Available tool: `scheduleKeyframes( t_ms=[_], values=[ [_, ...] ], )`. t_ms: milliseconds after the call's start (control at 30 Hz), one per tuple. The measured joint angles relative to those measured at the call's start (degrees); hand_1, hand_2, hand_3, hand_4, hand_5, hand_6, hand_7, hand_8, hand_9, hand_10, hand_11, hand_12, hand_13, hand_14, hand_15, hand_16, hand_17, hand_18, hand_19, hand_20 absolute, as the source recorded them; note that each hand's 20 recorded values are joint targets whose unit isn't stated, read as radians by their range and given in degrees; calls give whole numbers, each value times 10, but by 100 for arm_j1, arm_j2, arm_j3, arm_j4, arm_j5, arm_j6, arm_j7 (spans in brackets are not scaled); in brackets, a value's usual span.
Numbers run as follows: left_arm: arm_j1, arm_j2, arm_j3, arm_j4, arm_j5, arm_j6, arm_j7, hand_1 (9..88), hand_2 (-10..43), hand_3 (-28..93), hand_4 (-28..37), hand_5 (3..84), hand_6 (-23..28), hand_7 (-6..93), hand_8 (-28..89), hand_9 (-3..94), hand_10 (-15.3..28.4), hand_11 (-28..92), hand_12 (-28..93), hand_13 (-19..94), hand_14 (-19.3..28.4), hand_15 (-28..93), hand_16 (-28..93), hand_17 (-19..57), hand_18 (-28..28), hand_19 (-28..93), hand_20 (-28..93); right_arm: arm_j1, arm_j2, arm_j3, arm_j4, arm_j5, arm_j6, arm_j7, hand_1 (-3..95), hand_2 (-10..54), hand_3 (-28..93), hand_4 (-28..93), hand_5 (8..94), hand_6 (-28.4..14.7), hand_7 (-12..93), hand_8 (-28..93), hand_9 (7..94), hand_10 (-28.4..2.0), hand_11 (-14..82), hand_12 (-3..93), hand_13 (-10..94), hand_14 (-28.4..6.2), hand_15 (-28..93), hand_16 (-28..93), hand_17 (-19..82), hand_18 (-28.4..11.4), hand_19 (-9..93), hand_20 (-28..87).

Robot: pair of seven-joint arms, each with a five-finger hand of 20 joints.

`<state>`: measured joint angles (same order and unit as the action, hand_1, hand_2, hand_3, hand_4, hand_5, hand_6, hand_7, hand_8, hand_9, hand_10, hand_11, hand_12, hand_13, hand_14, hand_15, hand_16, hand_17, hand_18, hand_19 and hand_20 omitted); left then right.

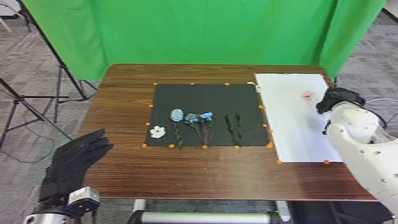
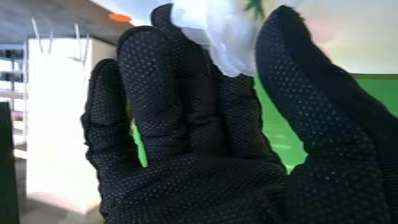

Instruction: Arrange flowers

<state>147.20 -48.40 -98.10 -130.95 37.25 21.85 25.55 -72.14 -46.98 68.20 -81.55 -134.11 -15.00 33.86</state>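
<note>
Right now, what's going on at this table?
The right robot hand pinches a white-petalled flower at the right edge of the white paper sheet, which holds a pink flower. Blue flowers, a small white blossom and thin dark stems lie on the black mat. The left robot hand is nearly closed.

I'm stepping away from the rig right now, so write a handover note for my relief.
Right hand: at the white sheet's right edge, pinching a white flower.
Left hand: nearly closed, near the table's left edge.
Done: blue flowers, smaller white flower and dark green stems on the black mat.
Left, probably: place the held flower, then the pink flower from the white sheet, on the black mat.
</note>
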Motion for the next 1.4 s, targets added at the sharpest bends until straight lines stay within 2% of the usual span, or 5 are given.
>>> scheduleKeyframes(
  t_ms=[133,433,733,1067,1400],
  values=[
    [-1,-62,-4,0,38,-9,-54,273,61,828,-131,464,141,147,-87,390,222,368,90,284,284,602,-129,-97,212,564,120,-7,8,-119,75,-137,390,16,537,-86,750,-282,764,25,315,-19,879,-44,143,391,699,-31,640,328,268,-216,817,342],
    [11,-115,-45,-3,75,-30,-123,273,60,829,-131,464,142,147,-87,390,221,369,91,285,284,603,-128,-97,212,564,120,-84,190,-441,11,-309,985,38,540,-94,771,-283,790,14,291,11,897,-48,148,403,714,-32,640,346,277,-233,822,357],
    [95,-150,-164,-37,106,-39,-177,274,61,830,-133,465,141,147,-86,390,223,368,90,284,284,602,-128,-97,213,564,121,249,557,-1204,-769,-292,1811,-16,544,-95,777,-283,799,7,273,20,898,-50,147,404,715,-38,648,345,281,-240,834,355],
    [101,-197,-203,-51,170,-51,-285,274,62,829,-133,464,142,147,-87,390,223,368,90,285,284,603,-129,-97,212,564,120,1217,-52,-1912,-1008,-300,1777,-665,543,-95,777,-283,798,7,269,23,896,-51,148,405,713,-37,649,343,277,-237,833,350],
    [55,-216,-227,-50,196,-109,-360,274,62,829,-130,465,141,147,-87,392,222,368,91,285,284,603,-129,-97,213,564,120,1060,-1119,-2120,-833,-749,1692,-842,541,-95,776,-283,795,9,271,22,895,-53,148,405,711,-35,648,342,274,-234,831,347]
  ],
)
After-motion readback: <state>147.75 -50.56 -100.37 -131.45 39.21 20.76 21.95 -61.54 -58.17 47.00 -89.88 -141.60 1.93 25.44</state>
